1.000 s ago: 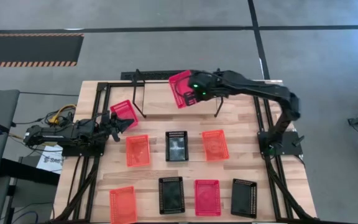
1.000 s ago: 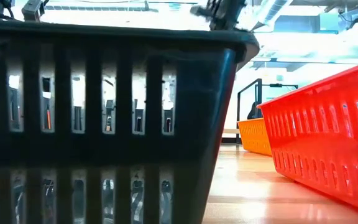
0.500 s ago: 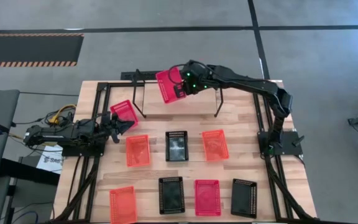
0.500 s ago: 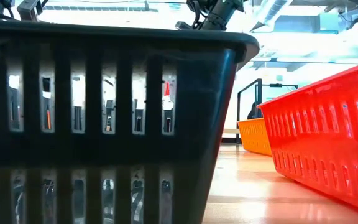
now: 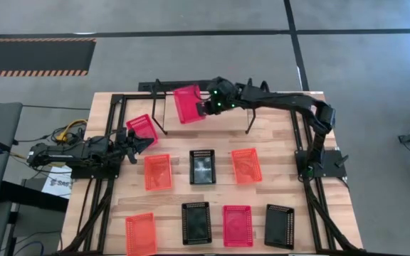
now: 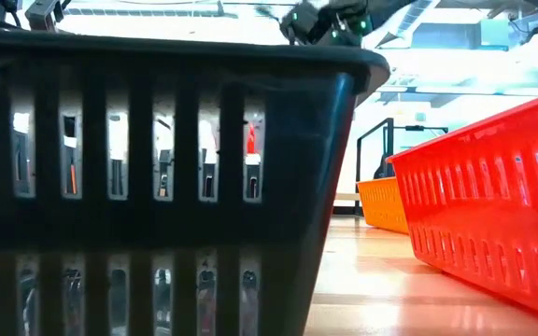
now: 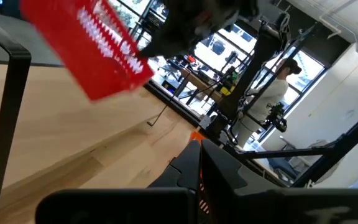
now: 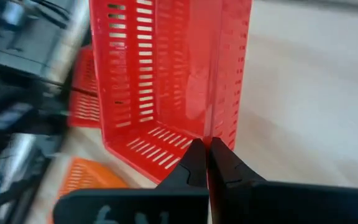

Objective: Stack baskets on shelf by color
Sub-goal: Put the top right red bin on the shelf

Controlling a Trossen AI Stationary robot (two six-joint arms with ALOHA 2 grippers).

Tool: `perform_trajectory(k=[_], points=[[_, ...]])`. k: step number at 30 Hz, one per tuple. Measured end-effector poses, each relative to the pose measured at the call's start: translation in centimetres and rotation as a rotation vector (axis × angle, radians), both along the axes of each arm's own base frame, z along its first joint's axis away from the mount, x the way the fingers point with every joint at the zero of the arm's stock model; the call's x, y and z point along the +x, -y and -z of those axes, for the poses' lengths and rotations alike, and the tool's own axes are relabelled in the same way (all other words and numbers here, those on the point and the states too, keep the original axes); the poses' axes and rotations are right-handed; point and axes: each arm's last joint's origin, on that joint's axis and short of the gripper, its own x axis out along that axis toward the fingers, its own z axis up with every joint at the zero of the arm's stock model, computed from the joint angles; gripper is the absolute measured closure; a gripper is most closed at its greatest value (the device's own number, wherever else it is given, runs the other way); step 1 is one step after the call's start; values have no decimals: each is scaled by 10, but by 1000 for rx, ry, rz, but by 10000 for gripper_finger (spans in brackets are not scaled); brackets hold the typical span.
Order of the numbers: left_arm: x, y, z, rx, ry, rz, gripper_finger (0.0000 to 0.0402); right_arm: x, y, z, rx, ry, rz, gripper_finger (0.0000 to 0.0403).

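The tabletop [image 5: 276,142] is carrying the shelf [image 5: 159,121] along its far edge, with the loose baskets lying in two rows toward the near edge, probably spread apart so each can be taken singly. Nearest the shelf are sitting an orange basket [image 5: 157,171], a black basket [image 5: 202,166] and a second orange basket [image 5: 247,165]; along the near edge are lying a third orange one [image 5: 140,233], two more black ones and a red-pink basket [image 5: 237,225]. The right arm is reaching across the far edge, holding a carried red-pink basket [image 5: 187,104] tilted in the air over the shelf's left part, likely for setting it down there by colour. The right claw [image 8: 207,152] is pinching that basket's wall, its jaws nearly together on the thin plastic. The left claw [image 5: 135,140] is waiting closed and empty-looking at the left edge, just beside another red-pink basket [image 5: 142,126]
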Motion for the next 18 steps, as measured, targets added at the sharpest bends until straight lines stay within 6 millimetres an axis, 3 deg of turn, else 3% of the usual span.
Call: perform_trajectory(k=[9,13,18], points=[[0,0,0,-8,2,0,401,-19,3,57,137,-64,104,403],[0,0,0,-16,5,0,402,-30,9,66,176,-69,146,403],[0,0,0,-17,6,0,401,-44,18,63,188,-115,184,403]])
